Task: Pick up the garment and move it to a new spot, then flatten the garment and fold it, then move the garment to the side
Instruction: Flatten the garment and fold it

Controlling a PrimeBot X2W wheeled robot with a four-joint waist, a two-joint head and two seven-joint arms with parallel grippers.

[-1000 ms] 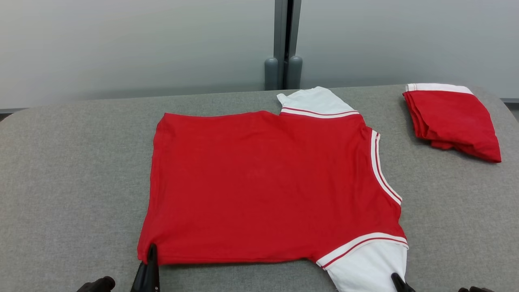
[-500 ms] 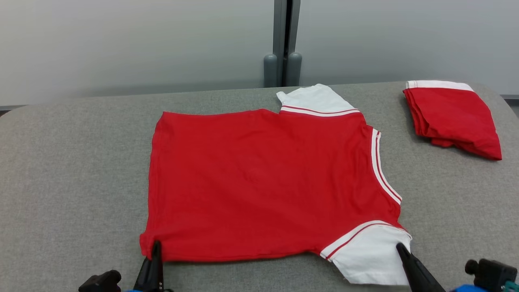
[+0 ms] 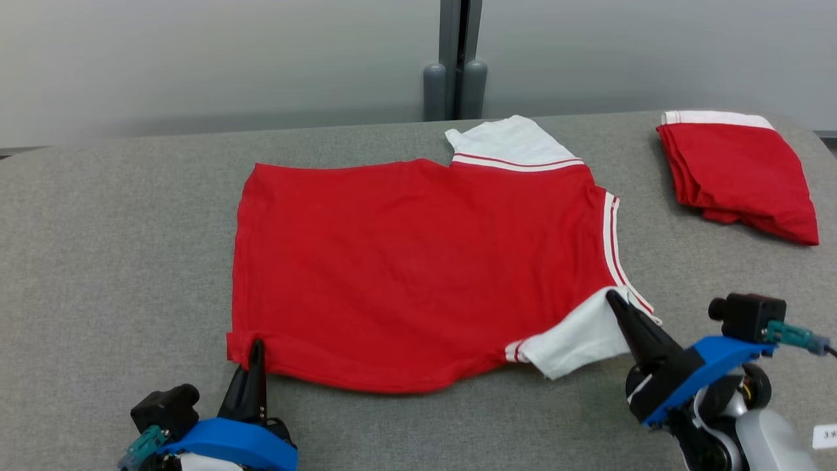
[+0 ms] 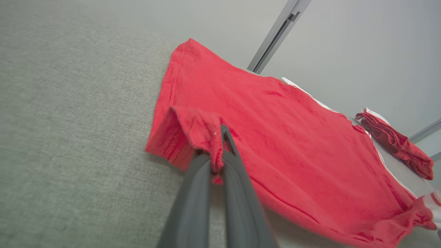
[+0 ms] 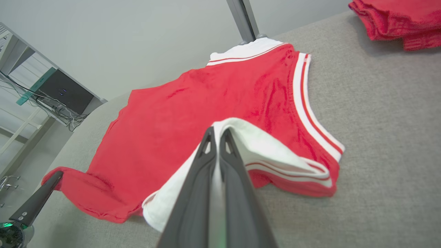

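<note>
On the grey table point(image 3: 118, 248), seen from the head, a red shirt point(image 3: 418, 261) lies spread out just past both sets of fingers. The left gripper point(image 3: 256, 345) is pinched tight on the near left corner of the hem. The right gripper point(image 3: 613, 297) is pinched tight on the near white sleeve point(image 3: 575, 340), and the sleeve is held up off the table. Well off to the right of the right fingers, by the far edge, sits a folded red pile point(image 3: 739, 176). A grey post point(image 3: 456, 59) stands behind the table.

From the left wrist, the two dark fingers squeeze a bunch of red hem between them. That corner is lifted off the table and curls over. The rest of the shirt stretches away past the fingertips and to their right.

From the right wrist, the fingers are closed on the edge of the white sleeve, and cloth droops on both sides of them. The red part lies beyond the tips. The left gripper shows low at the left, holding its corner up. The pile is up at the top right.
</note>
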